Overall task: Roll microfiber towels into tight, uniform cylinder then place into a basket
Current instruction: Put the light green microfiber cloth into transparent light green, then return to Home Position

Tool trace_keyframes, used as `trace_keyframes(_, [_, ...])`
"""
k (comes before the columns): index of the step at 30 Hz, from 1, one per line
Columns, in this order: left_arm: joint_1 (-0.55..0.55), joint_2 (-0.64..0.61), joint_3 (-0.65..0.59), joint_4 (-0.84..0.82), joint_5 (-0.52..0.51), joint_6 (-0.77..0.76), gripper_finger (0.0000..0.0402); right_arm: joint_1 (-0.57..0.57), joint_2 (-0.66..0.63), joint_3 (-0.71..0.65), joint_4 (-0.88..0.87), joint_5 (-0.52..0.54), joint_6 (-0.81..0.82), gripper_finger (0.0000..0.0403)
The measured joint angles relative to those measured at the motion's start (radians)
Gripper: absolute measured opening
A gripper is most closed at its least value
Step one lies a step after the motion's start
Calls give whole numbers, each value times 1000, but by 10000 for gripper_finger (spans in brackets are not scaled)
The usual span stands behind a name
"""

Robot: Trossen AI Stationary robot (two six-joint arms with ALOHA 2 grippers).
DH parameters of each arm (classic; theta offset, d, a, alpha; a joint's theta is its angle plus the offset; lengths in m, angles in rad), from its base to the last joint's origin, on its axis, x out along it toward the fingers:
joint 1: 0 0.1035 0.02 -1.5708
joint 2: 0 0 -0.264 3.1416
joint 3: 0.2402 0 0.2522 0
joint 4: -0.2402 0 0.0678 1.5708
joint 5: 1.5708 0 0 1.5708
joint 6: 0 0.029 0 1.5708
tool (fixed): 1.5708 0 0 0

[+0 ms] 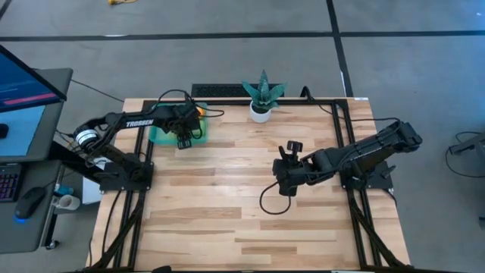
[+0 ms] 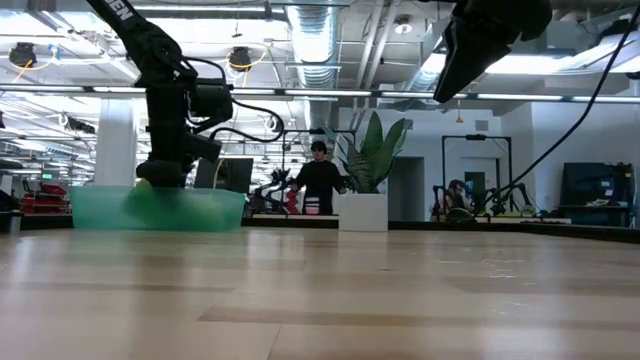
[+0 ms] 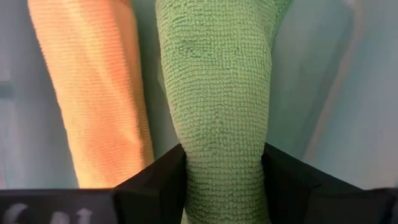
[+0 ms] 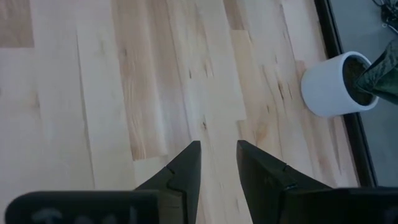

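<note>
My left hand (image 3: 225, 180) sits down inside the basket (image 1: 161, 136) at the back left of the surface (image 1: 227, 205), fingers (image 3: 155, 186) on either side of the rolled lime green towel (image 3: 217, 93), touching both its flanks and pinching it. The orange towel (image 3: 93, 93), also rolled, lies just beside the green one, on the basket floor.

My right hand (image 4: 217, 155) hangs above bare wood right of centre, fingers (image 4: 183, 171) slightly parted with a narrow gap, holding nothing.

Only the left wrist view shows both rolls and the grip. From the high view the left arm covers most of the basket; I get just a teal edge and an orange sliver (image 1: 200, 111). The low view shows the basket (image 2: 100, 208) as a translucent teal wall with a green blur (image 2: 160, 205) behind it, the hand dipping in from above; grip not readable there.

White pot with the spiky plant (image 1: 261, 98) stands at the back edge, well apart from the basket; it also shows in the right wrist view (image 4: 329, 84). A person (image 2: 319, 180) stands in the room beyond. A monitor (image 1: 23, 91) sits off the left side.
</note>
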Motion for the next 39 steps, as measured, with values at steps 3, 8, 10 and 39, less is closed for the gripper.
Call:
trace_keyframes(3, [-1,0,0,-1,10,2,166,-2,0,0,0,0,0,127])
trace_keyframes(8, [-1,0,0,-3,11,-17,190,-2,0,0,0,1,0,127])
trace_keyframes(10, [-1,0,0,0,9,-42,208,-2,0,0,0,1,0,127])
trace_keyframes(39, [-157,-114,259,-123,354,-175,223,-156,-91,-84,97,-80,-236,127])
